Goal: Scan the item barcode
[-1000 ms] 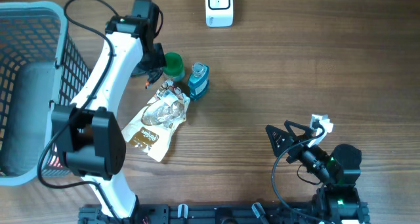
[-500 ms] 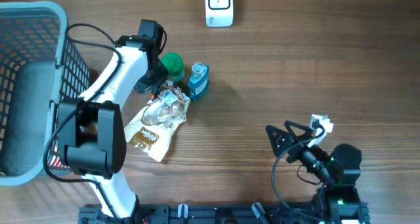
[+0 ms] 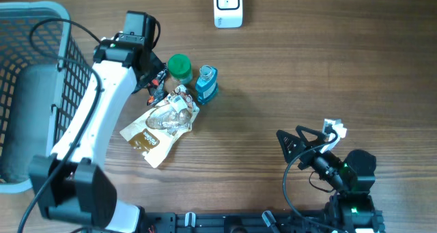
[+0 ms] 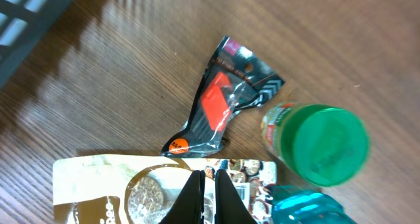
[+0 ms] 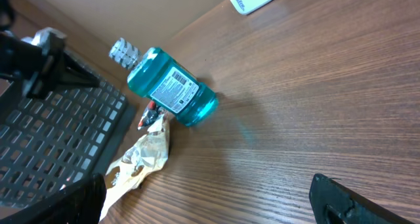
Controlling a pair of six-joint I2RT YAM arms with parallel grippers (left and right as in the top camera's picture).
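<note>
My left end effector (image 4: 203, 179), pressed together, hovers over the snack pouch (image 3: 156, 127), which lies on the tabletop (image 3: 307, 69) toward 9 o'clock. Pickup is still to come; next I must lift the pouch and present its barcode to the scanner (image 3: 227, 7) at 12 o'clock.

counter (image 3: 307, 69): brown wood grain, matt
pouch (image 3: 158, 124): crinkled glossy plastic film
blue bottle (image 5: 172, 87): clear glossy plastic, paper label
basket (image 3: 41, 9): matt plastic mesh
</note>
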